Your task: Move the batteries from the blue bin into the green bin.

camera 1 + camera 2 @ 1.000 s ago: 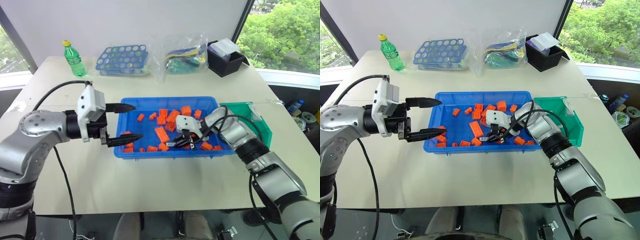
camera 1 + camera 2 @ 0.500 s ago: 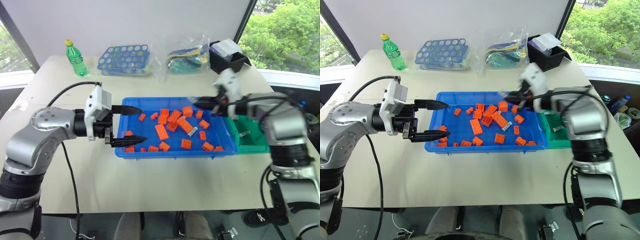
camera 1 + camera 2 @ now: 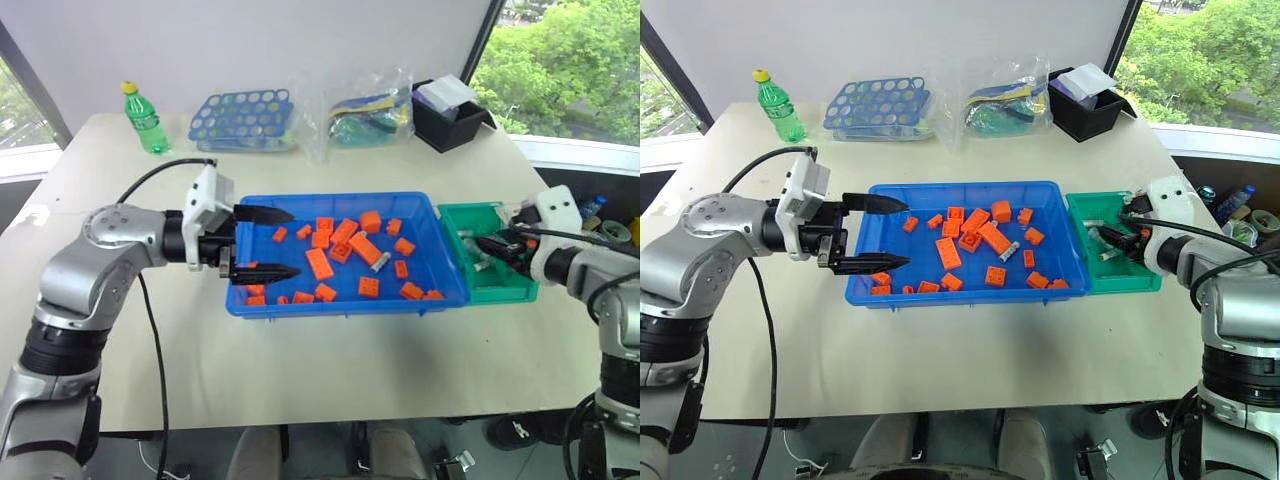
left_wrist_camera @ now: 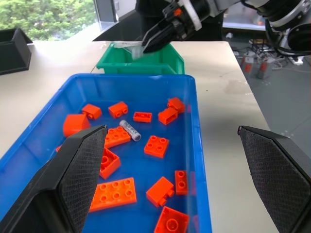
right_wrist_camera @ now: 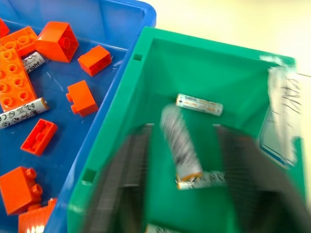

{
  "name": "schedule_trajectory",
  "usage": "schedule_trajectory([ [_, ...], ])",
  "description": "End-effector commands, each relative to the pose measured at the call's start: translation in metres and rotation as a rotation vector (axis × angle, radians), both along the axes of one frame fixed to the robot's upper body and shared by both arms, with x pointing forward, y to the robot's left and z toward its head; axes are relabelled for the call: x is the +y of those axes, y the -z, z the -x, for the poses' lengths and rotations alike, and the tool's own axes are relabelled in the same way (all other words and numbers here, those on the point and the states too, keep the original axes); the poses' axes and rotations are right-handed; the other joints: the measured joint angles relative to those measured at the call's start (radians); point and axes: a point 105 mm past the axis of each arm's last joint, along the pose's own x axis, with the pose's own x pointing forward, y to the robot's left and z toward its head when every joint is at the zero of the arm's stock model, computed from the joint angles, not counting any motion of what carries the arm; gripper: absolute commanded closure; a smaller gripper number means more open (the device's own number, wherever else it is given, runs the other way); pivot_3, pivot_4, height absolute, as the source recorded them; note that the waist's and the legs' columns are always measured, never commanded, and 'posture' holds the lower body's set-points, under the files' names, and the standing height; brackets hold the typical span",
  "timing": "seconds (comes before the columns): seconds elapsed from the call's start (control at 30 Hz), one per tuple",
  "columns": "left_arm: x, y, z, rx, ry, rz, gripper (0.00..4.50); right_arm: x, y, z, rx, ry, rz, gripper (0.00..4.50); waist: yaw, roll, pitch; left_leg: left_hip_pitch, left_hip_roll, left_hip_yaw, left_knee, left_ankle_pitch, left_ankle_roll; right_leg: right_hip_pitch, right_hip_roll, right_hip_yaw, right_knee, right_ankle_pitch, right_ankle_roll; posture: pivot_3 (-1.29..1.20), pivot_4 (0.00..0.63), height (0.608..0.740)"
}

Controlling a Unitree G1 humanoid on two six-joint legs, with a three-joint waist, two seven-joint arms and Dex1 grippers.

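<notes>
Batteries [image 5: 199, 104] lie on the floor of the green bin [image 3: 490, 290], directly beneath your right gripper [image 3: 487, 243], whose two black fingers stand apart with nothing clamped between them. One blurred battery [image 5: 181, 145] shows in the gap between those fingers, over the bin's floor; you cannot tell whether it is touching anything. Another sits just past the fingertips, flat against the green bottom. The green bin stands right against the end of the blue bin [image 3: 300, 301] nearest that gripper.

Your left gripper [image 3: 270, 243] points across the left end of the blue bin, its jaws spread wide and empty, one finger [image 3: 262, 213] above the rim and the other [image 3: 262, 272] low inside the tray. Ahead of those open jaws, orange bricks [image 4: 156, 145] scatter over the blue floor. Two batteries remain among them: one [image 4: 130, 130] lies mid-tray, well beyond the left fingertips, beside a flat brick; a second [image 5: 22, 112] rests nearby, along the long orange brick [image 5: 16, 84]. Both lie flat, apart from either gripper.
</notes>
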Motion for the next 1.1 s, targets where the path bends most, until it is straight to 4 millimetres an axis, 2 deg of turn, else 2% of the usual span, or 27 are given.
schedule_trajectory([
  [0.03,-0.001,-0.010,0.000,-0.047,0.008,0.009,0.00,0.010,-0.030,-0.015,-0.125,-0.020,0.025,1.55,0.000,0.000,0.000,0.000,0.000,0.000,0.000,0.000,0.000,0.000,0.000,0.000,0.000,0.000,0.000,0.00,0.150,0.723],
  [0.13,0.000,-0.009,0.002,-0.050,-0.002,0.010,0.00,0.045,-0.045,-0.025,-0.177,-0.110,-0.038,1.55,-0.004,0.000,0.000,0.000,0.000,0.000,0.000,0.000,0.000,0.000,0.000,0.000,0.000,0.000,0.000,0.00,0.150,0.723],
  [0.23,0.002,-0.008,0.004,-0.051,-0.017,0.013,0.00,0.076,-0.042,-0.031,-0.168,-0.182,-0.055,1.55,-0.002,-0.001,0.000,0.000,0.000,-0.001,0.000,0.000,0.000,0.000,0.001,0.000,0.000,0.000,0.000,0.00,0.150,0.723],
  [0.3,0.003,-0.007,0.006,-0.051,-0.028,0.015,0.00,0.089,-0.036,-0.034,-0.151,-0.201,-0.087,1.55,0.001,-0.001,0.000,0.000,0.000,-0.001,-0.001,0.000,0.000,-0.001,0.000,0.000,0.000,0.000,0.000,0.00,0.150,0.723],
  [0.4,0.005,-0.006,0.008,-0.054,-0.048,0.015,0.00,0.106,-0.017,-0.038,-0.100,-0.216,-0.096,0.61,0.003,0.000,0.000,0.000,-0.001,-0.002,0.000,0.000,0.000,-0.002,0.000,0.000,0.000,0.000,0.000,0.00,0.150,0.723],
  [0.43,0.005,-0.006,0.009,-0.055,-0.053,0.016,0.00,0.109,-0.010,-0.038,-0.077,-0.224,-0.088,0.11,0.002,0.000,0.000,-0.001,-0.001,-0.002,0.001,0.000,0.000,-0.002,0.000,0.000,0.000,0.001,-0.001,0.00,0.150,0.723],
  [0.47,0.006,-0.007,0.010,-0.055,-0.060,0.018,0.00,0.112,-0.002,-0.037,-0.045,-0.237,-0.085,0.05,0.003,0.000,0.000,-0.001,-0.001,-0.002,0.001,0.000,0.000,-0.002,0.000,0.000,-0.001,0.002,-0.003,0.00,0.150,0.723],
  [0.8,0.010,-0.008,0.011,-0.063,-0.093,0.020,0.00,0.130,0.046,-0.024,0.118,-0.316,-0.098,0.05,-0.001,0.000,0.000,0.000,0.000,-0.002,0.000,0.000,0.000,-0.002,0.000,0.000,0.000,0.002,-0.003,0.00,0.150,0.723],
  [1.1,0.010,-0.010,0.009,-0.071,-0.099,0.019,0.00,0.133,0.062,-0.018,0.162,-0.335,-0.095,0.05,0.001,0.000,0.000,0.000,0.000,-0.002,0.001,0.000,0.000,-0.003,0.000,0.000,0.000,0.000,-0.001,0.00,0.150,0.723],
])
